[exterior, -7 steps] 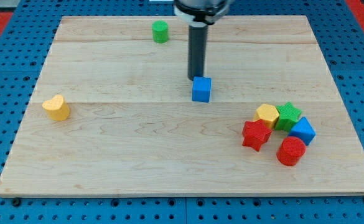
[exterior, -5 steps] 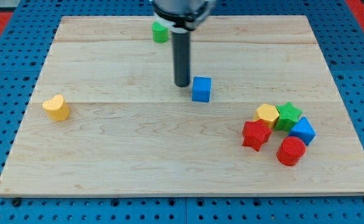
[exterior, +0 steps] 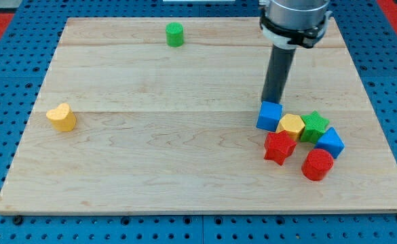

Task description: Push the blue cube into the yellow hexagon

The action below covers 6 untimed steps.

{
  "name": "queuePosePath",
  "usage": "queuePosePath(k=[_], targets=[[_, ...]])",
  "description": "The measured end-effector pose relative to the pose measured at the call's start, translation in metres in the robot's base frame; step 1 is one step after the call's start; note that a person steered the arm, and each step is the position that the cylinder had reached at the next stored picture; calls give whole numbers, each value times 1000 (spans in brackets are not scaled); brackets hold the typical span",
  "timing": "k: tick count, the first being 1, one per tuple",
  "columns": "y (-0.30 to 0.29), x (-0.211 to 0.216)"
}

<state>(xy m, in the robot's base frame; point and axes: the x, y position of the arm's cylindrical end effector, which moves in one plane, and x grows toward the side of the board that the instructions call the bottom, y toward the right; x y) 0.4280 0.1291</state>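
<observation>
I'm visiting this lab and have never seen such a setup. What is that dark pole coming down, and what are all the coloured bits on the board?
The dark pole is a robot arm's rod; it has no claw and holds nothing, it only pushes. There is one camera view, looking down at a wooden board. My tip is down at the far side of the blue cube, which touches the yellow hexagon. Clustered there too: a green star, a red star, a second blue block and a red cylinder. Apart stand a green cylinder near the view's top and a yellow heart at the view's left.
</observation>
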Motion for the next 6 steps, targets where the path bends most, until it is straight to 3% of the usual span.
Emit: queuePosePath(k=[2,6], targets=[[27,4],[-15,7]])
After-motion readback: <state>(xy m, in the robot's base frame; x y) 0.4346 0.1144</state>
